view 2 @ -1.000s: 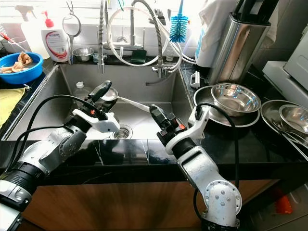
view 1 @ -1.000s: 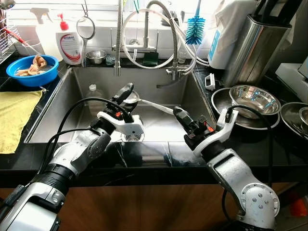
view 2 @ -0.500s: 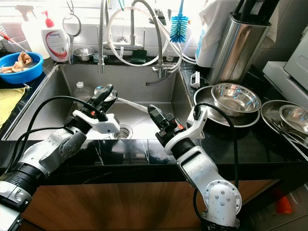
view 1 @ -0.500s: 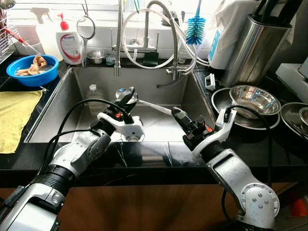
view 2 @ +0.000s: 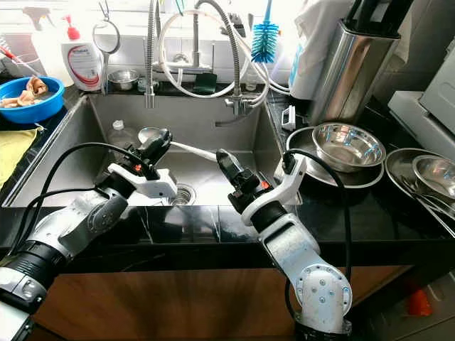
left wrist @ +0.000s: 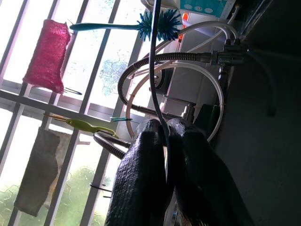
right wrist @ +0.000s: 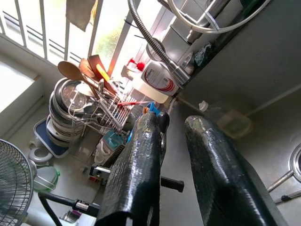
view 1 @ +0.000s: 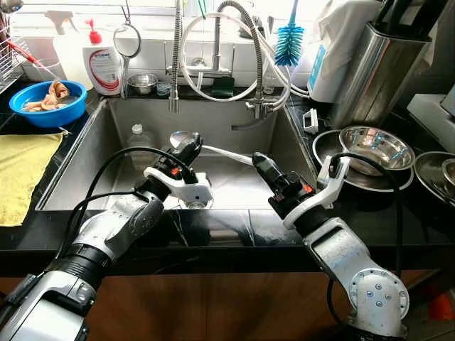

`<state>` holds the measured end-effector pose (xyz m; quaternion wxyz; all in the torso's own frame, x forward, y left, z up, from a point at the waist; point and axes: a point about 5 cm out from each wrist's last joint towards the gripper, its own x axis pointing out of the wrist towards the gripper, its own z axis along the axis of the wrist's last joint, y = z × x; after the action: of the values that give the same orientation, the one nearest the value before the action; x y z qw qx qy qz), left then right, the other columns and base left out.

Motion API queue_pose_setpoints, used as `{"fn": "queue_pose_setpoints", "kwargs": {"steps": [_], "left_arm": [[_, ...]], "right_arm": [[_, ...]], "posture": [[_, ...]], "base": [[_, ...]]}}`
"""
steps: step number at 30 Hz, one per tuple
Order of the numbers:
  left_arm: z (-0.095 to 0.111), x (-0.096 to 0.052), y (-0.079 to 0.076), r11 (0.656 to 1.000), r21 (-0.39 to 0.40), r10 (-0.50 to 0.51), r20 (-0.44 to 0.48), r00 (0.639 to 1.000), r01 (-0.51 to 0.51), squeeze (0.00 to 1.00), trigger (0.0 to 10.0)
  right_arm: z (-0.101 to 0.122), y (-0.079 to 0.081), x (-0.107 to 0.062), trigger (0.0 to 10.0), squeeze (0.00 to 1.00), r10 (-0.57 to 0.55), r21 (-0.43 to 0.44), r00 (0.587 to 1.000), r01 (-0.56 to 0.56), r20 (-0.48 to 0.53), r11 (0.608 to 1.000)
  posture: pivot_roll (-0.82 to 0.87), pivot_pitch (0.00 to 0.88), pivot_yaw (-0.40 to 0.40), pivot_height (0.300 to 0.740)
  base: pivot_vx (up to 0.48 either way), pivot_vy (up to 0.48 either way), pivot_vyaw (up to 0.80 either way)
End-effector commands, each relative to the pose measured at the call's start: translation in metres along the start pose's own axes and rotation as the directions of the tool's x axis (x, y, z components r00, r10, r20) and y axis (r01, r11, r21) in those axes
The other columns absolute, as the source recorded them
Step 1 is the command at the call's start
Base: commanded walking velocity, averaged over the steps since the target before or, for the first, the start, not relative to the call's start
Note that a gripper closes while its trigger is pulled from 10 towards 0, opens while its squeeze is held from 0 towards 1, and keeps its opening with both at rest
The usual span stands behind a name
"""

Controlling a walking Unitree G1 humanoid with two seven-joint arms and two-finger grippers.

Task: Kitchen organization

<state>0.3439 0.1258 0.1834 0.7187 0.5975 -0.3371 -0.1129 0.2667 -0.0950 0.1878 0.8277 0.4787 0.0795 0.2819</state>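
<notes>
A steel ladle [view 1: 177,137] with a long white handle [view 1: 226,154] hangs level over the sink [view 1: 234,117]. My left gripper [view 1: 188,146] is shut on it just behind the bowl; in the left wrist view the two fingers [left wrist: 146,155] are pressed together. My right gripper [view 1: 259,160] is at the free end of the handle, pointing toward the left one. Its fingers [right wrist: 141,155] stand apart in the right wrist view with nothing between them, so it is open.
A clear plastic bottle [view 1: 141,136] stands in the sink at the back left. Faucet hoses [view 1: 234,50] loop above. A blue bowl [view 1: 47,105] and yellow cloth [view 1: 21,169] are on the left counter; steel bowls [view 1: 375,146] and a steel holder [view 1: 377,67] on the right.
My left gripper's fingers, spread around the ladle a second ago, have come together on it. The ladle has shifted slightly left, and my right gripper has barely moved.
</notes>
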Motion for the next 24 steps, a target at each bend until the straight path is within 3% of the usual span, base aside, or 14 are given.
{"fn": "queue_pose_setpoints", "kwargs": {"steps": [1,8,9,10,12,13,21,24], "left_arm": [[-0.001,-0.001,-0.001,1.0,0.002,-0.006,-0.003,1.0,0.006,0.0,0.0],[-0.004,-0.002,-0.001,1.0,0.017,-0.014,-0.014,1.0,0.015,0.0,0.0],[-0.005,-0.002,-0.001,1.0,0.022,-0.016,-0.02,1.0,0.017,0.0,0.0],[-0.005,-0.002,-0.001,1.0,0.025,-0.017,-0.021,1.0,0.018,0.0,0.0],[-0.005,-0.002,-0.001,0.999,0.028,-0.018,-0.022,1.0,0.019,0.0,0.0],[-0.006,-0.002,-0.001,0.999,0.028,-0.019,-0.023,1.0,0.019,0.0,0.0],[-0.006,-0.002,-0.003,0.999,0.029,-0.027,-0.025,0.999,0.028,0.0,0.0],[-0.007,-0.002,-0.004,0.999,0.029,-0.033,-0.04,0.999,0.034,0.0,0.0]], "right_arm": [[-0.039,-0.018,-0.019,10.0,1.0,-0.098,0.092,0.992,0.104,-0.075,0.99],[-0.036,-0.018,-0.018,10.0,1.0,-0.107,0.112,0.993,0.111,-0.042,0.988],[-0.031,-0.02,-0.019,10.0,1.0,-0.121,0.132,0.993,0.119,0.007,0.984],[-0.025,-0.021,-0.019,10.0,0.57,-0.129,0.148,0.99,0.121,0.048,0.982],[-0.02,-0.022,-0.021,10.0,0.57,-0.136,0.164,0.987,0.12,0.089,0.979],[-0.017,-0.022,-0.021,10.0,0.0,-0.137,0.173,0.985,0.118,0.107,0.978],[-0.009,-0.019,-0.023,10.0,0.0,-0.124,0.195,0.977,0.09,0.173,0.977],[-0.001,-0.017,-0.026,10.0,0.0,-0.113,0.191,0.962,0.066,0.248,0.979]], "posture": [[0.06,0.0,-0.081,0.74],[0.06,0.0,-0.08,0.74],[0.06,0.0,-0.079,0.74],[0.06,0.0,-0.079,0.74],[0.06,0.0,-0.079,0.74],[0.06,0.0,-0.077,0.74],[0.06,0.0,-0.078,0.74],[0.06,0.0,-0.078,0.74]], "base": [[0.0,0.0,0.0],[0.0,0.0,0.0],[0.0,0.0,0.0],[0.0,0.0,0.0],[0.0,0.0,0.0],[0.0,0.0,0.0],[0.0,0.0,0.0],[0.0,0.0,0.0]]}}
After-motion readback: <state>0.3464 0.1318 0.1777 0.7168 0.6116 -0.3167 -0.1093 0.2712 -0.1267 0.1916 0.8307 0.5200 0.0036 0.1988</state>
